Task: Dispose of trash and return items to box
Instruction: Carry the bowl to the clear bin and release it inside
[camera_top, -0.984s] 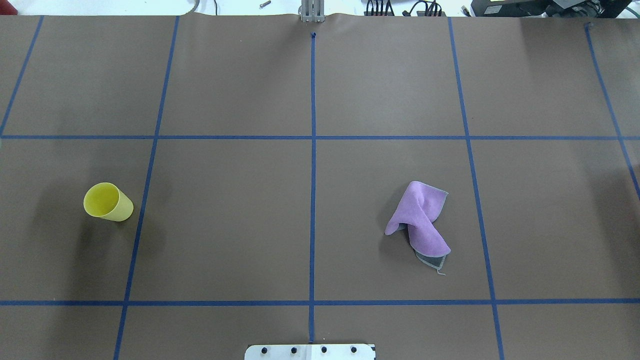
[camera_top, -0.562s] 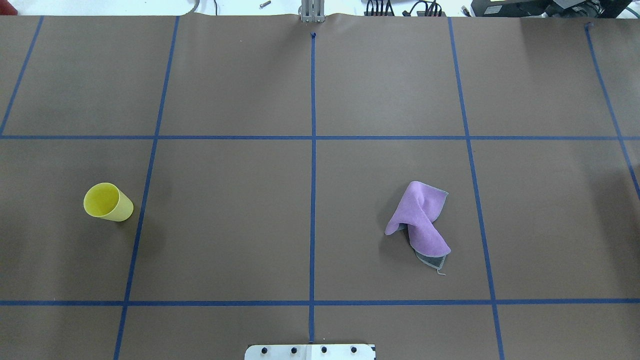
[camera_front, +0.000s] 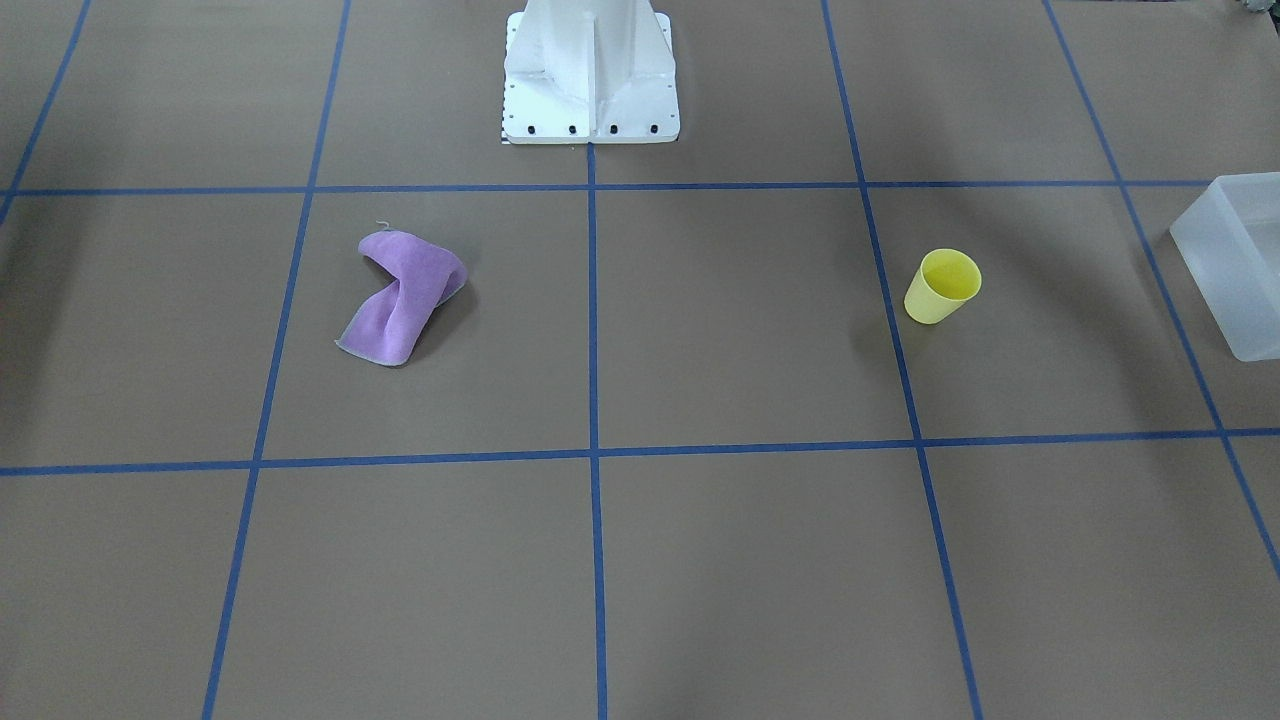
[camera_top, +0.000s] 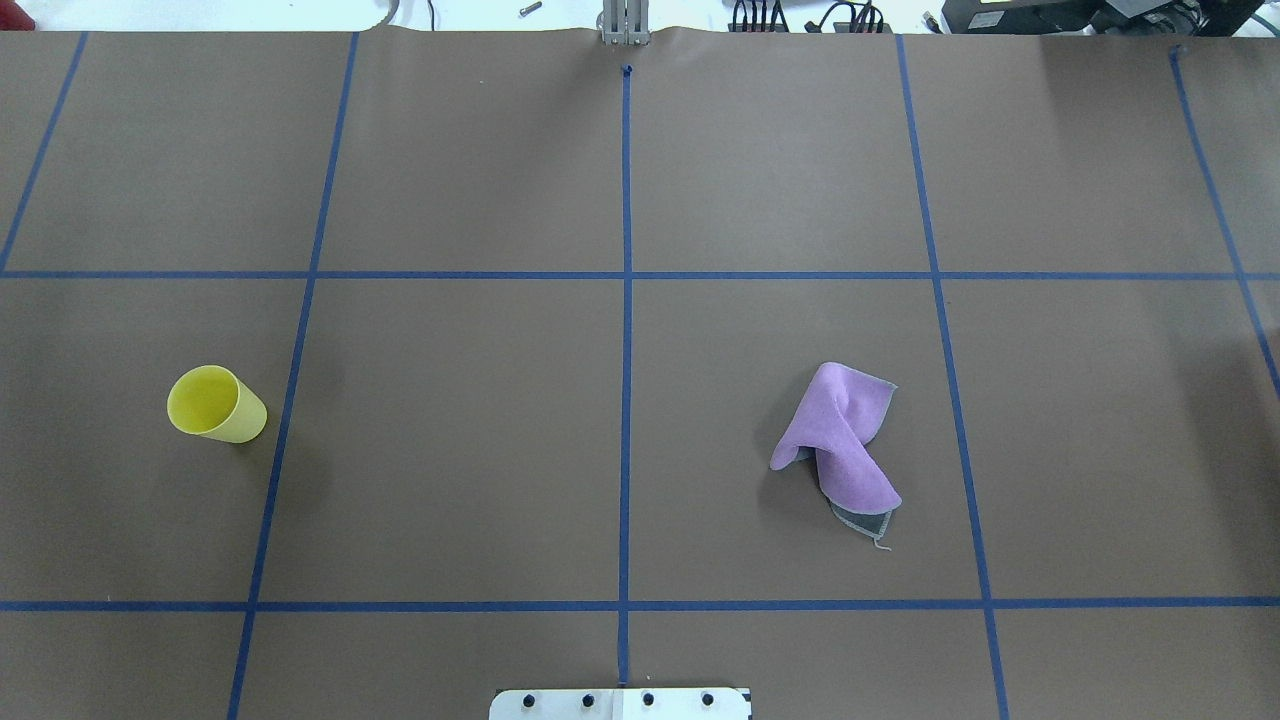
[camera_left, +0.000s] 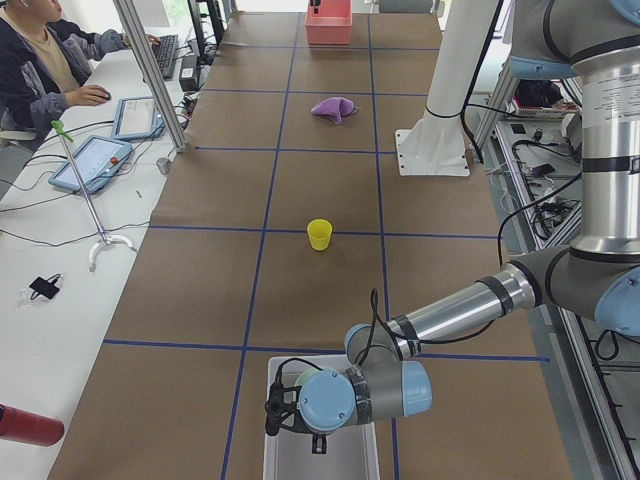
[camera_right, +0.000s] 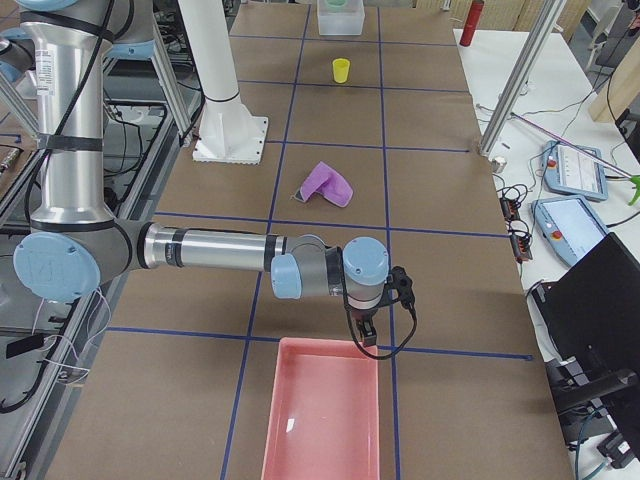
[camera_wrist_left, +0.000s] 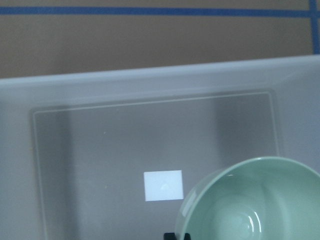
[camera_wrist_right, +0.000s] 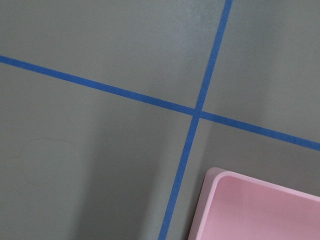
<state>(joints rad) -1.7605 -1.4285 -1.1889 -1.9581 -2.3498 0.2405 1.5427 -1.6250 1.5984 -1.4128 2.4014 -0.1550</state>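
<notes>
The left wrist view showed the bowl (camera_wrist_left: 250, 205) held above the box (camera_wrist_left: 150, 75); the overhead view showed neither, but the cup (camera_top: 216, 403) standing upright. Both arms reached out low: left gripper (camera_left: 318, 442) over the box, right gripper (camera_right: 368, 338) at the pink tray (camera_right: 320, 420); left fingers nearly closed, right fingers wide open.

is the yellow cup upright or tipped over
Upright. The yellow cup stands on its base, open mouth facing up, as the left side view shows.

A yellow cup (camera_front: 942, 286) is standing upright on the right half of the table (camera_front: 740, 320), just beside a blue tape line (camera_front: 893, 335). The box (camera_front: 1232, 262) is poking in at the right edge, well apart from the cup. A purple cloth (camera_front: 402, 297) is lying crumpled left of centre. A white pedestal (camera_front: 590, 70) is standing at top centre.
</notes>
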